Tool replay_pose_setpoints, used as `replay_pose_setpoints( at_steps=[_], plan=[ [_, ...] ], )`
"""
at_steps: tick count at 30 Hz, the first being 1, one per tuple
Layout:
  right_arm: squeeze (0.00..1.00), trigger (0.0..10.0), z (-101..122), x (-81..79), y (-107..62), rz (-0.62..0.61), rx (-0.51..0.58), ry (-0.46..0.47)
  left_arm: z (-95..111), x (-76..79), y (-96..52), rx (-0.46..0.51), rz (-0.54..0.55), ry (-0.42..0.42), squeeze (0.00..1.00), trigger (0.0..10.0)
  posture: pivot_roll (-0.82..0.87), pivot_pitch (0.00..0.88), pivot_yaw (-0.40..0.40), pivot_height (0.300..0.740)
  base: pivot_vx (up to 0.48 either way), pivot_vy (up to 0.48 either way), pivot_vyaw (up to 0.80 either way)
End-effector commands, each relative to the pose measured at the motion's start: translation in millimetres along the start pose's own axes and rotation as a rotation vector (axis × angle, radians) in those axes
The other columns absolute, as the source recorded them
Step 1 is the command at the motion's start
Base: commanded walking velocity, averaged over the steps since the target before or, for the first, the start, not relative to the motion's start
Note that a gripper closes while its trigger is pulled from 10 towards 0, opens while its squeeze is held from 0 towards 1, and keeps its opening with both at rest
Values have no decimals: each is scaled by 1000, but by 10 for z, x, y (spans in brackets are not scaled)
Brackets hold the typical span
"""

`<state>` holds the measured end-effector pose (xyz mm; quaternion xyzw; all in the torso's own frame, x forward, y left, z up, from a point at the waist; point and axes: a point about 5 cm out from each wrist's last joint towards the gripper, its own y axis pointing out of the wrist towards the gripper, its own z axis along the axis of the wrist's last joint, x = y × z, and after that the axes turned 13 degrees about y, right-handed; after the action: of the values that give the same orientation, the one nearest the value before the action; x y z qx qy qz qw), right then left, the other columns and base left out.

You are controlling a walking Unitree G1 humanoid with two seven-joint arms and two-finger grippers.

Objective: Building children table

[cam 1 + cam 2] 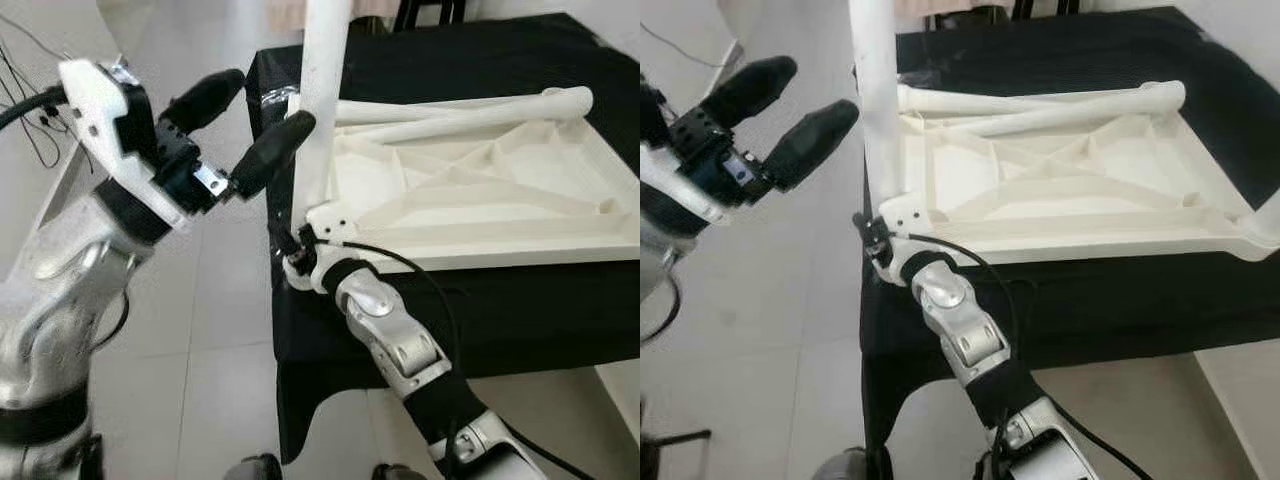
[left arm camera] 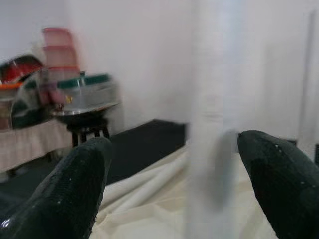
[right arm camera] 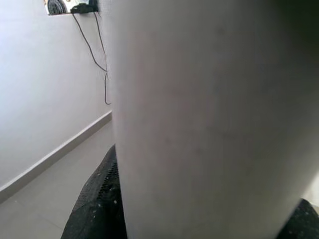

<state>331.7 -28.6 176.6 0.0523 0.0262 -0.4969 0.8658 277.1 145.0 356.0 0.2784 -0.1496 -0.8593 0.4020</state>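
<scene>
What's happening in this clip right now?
The robot is assembling a white children's table. The tabletop lies upside down on a black-covered surface, two loose legs resting on it. One leg stands upright at the near corner; the right gripper is at its base, while the open left gripper reaches toward it.

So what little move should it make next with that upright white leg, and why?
Probably bring the left tool in and close it around the upright leg. Its fingers are spread open with the leg just in front of them, not yet gripped. The right tool sits at the leg's foot, at the corner of the upturned tabletop, so a second hold higher up would likely steady it.
</scene>
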Motion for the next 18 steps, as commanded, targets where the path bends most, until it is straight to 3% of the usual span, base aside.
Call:
replay_pose_setpoints(
  at_steps=[1,4,9,14,15,16,18],
  plan=[
    [0,10000,-132,57,0,-42,-69,-89,-171,-40,53,-96,0,-25,0,10000,39,154,33,740,0,0,0],
    [0,10000,-112,50,13,-37,-61,-84,-265,-88,160,-152,13,-28,0,10000,35,155,35,740,0,0,0],
    [0,10000,-88,37,28,-34,-51,-79,-424,-29,303,-213,-34,-137,0,10000,27,160,37,740,0,0,0],
    [0,10000,-81,26,41,-33,-47,-77,-508,84,389,-255,-137,-156,0,8588,27,160,38,740,0,0,0],
    [0,10000,-81,25,45,-32,-45,-76,-515,104,404,-261,-157,-159,0,8588,27,160,38,740,0,0,0],
    [0,10000,-81,22,47,-31,-45,-76,-511,127,411,-262,-180,-163,0,9647,27,159,40,740,0,0,0],
    [0,10000,-83,19,51,-31,-44,-74,-476,172,417,-243,-221,-178,0,10000,28,159,40,740,0,0,0]
  ],
)
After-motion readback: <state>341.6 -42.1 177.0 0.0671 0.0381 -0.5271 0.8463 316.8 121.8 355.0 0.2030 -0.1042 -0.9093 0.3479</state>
